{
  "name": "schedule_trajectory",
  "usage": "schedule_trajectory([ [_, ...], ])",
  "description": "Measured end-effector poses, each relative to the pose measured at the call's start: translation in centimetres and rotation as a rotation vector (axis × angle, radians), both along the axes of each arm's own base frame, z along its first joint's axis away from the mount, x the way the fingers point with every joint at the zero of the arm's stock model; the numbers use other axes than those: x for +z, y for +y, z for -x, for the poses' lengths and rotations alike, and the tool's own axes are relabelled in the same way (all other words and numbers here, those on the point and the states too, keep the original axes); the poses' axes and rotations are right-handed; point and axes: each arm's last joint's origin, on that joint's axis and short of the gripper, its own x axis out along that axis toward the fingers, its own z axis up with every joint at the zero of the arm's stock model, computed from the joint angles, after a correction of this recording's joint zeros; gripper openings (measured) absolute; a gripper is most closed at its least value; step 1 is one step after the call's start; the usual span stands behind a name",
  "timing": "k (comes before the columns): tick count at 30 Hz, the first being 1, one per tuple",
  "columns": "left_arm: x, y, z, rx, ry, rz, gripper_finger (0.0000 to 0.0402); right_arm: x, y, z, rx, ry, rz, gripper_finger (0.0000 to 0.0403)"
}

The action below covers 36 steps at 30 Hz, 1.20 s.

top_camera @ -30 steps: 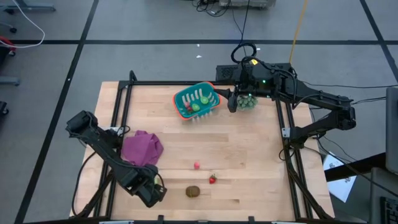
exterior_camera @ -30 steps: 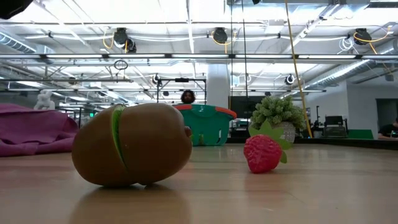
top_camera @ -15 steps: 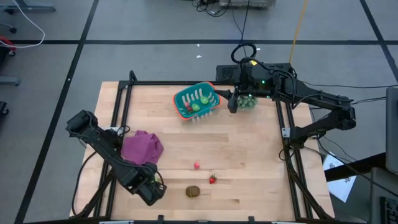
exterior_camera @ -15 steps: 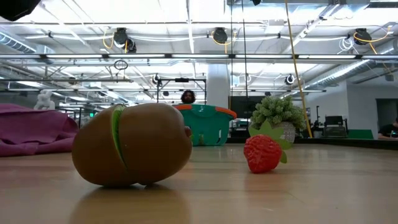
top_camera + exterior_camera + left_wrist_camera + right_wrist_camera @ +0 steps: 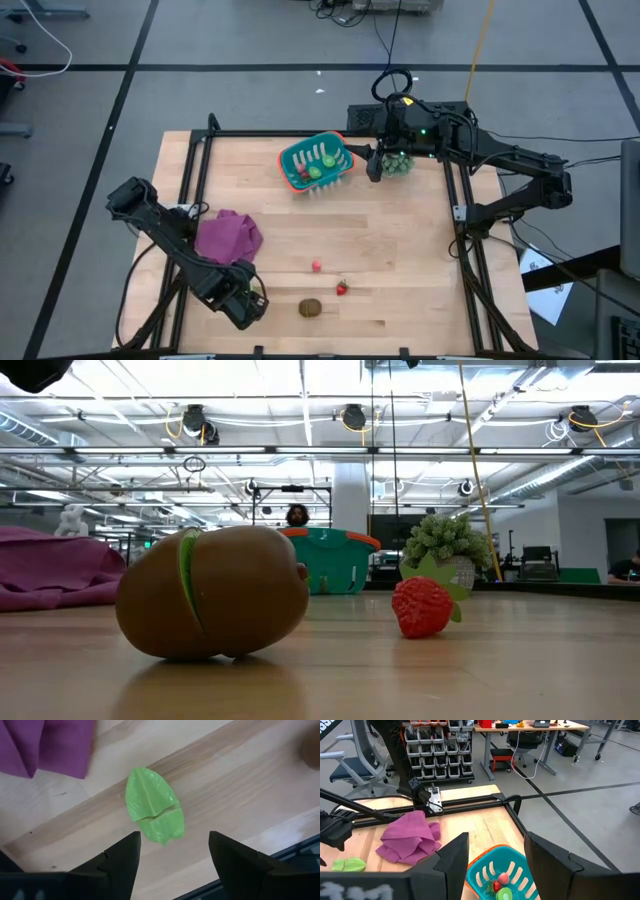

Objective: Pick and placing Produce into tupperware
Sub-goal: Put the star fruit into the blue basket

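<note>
Green fruit (image 5: 154, 806) lies just ahead of our left gripper (image 5: 172, 851) (fingers spread, empty), its long axis toward 11 o'clock.

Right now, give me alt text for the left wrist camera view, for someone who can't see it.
A light green toy vegetable lies on the wooden table, just ahead of the left tool, whose two dark fingers stand open with nothing between them. A purple cloth fills one corner.

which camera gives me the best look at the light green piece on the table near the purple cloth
The left wrist view: the light green piece fills its middle, lying flat on the wood, apart from the open left gripper. The right wrist view shows it small and far. The high view shows only a sliver of it, and the low view doesn't show it.
</note>
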Motion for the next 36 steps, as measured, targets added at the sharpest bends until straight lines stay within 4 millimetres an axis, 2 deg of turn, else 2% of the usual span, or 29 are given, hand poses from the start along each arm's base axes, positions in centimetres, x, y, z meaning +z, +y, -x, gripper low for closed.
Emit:
schedule_trajectory([
  [10,0.0,0.05,-0.05,0.037,0.004,0.003,0.0239,0.0,0.0,0.0,0.003,0.003,0.01,0.0183],
  [25,0.01,0.12,-0.17,0.285,0.02,0.023,0.0241,-0.1,0.02,0.03,0.005,0.012,0.004,0.0183],
  [29,0.05,-0.13,-0.35,0.323,0.021,0.065,0.026,-0.14,0.02,0.04,0.005,0.017,0.003,0.0183],
  [36,-0.03,-0.4,-0.63,0.387,0.006,0.091,0.0324,-0.14,0.02,0.04,0.015,0.025,0.029,0.0183],
])
